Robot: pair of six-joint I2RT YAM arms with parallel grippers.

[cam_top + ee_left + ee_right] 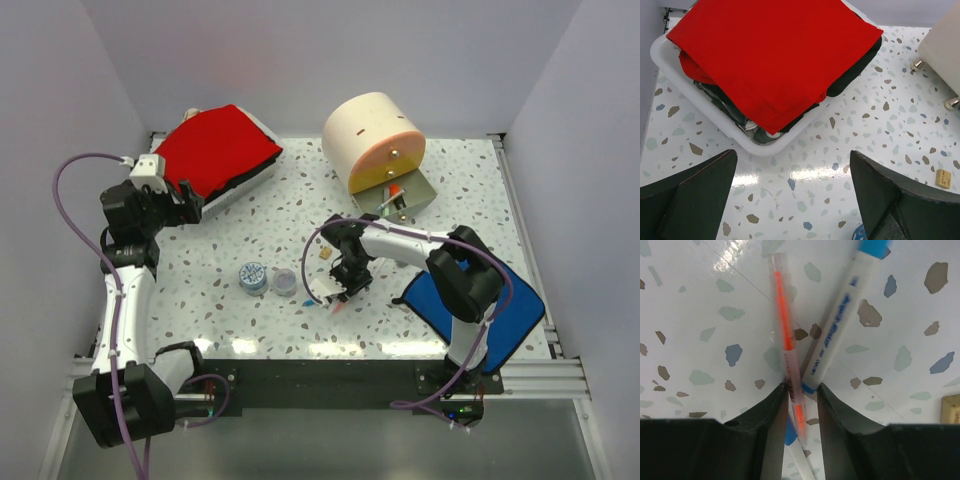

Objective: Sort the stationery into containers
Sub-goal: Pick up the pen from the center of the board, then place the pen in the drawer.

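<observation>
Terrazzo table point(210, 300) lay under the right gripper point(338, 292); pale walls point(300, 50) stood beyond it (glare patches on top).

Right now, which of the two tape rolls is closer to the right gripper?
The purple roll. It lies between the blue-patterned roll and the right gripper, so it is the nearer one.

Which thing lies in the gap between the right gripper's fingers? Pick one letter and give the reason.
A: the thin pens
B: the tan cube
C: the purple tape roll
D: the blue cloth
A: in the right wrist view the orange-cored pen and the white pen with blue ends both run down into the narrow gap of the right gripper, with a finger on either side of them.
</observation>
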